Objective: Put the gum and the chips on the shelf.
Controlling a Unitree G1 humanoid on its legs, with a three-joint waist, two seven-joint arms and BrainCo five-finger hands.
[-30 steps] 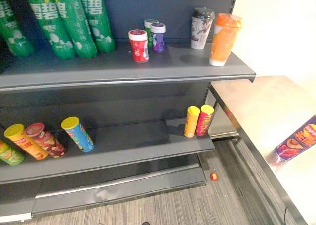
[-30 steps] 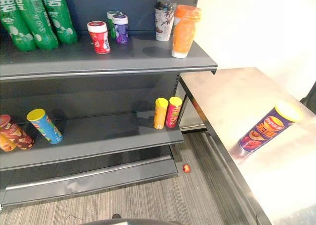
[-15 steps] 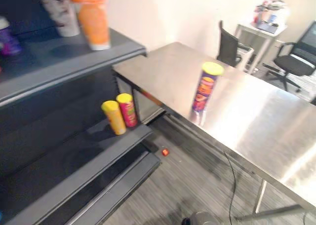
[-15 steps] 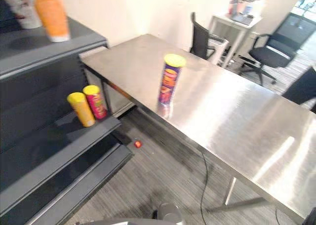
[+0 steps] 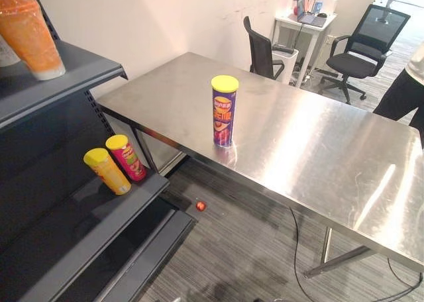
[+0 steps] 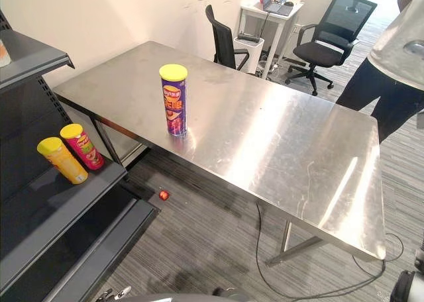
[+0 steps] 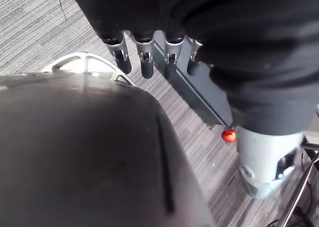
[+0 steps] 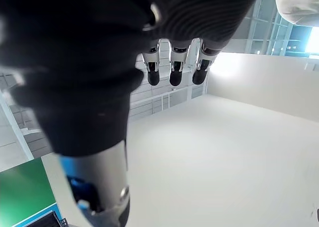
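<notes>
A purple chips can (image 5: 224, 113) with a yellow lid stands upright on the steel table (image 5: 318, 143), near its front edge. The can (image 6: 174, 102) stands alone with nothing touching it. My left hand (image 7: 144, 57) hangs over the grey floor with relaxed fingers that hold nothing. My right hand (image 8: 172, 70) points toward a pale wall, fingers straight and empty. Left of the table stands the dark shelf (image 5: 79, 216); its lower board carries a yellow can (image 6: 61, 160) and a red can (image 6: 82, 146) side by side.
An orange cup (image 5: 30, 30) sits at the end of the upper shelf board. A small red object (image 5: 200, 205) lies on the floor between shelf and table. Two office chairs (image 5: 361, 47) and a person (image 6: 397, 57) are beyond the table's far right.
The camera has swung right, from the shelf to the steel table. The cans and the cup have not moved. A person now shows at the right edge.
</notes>
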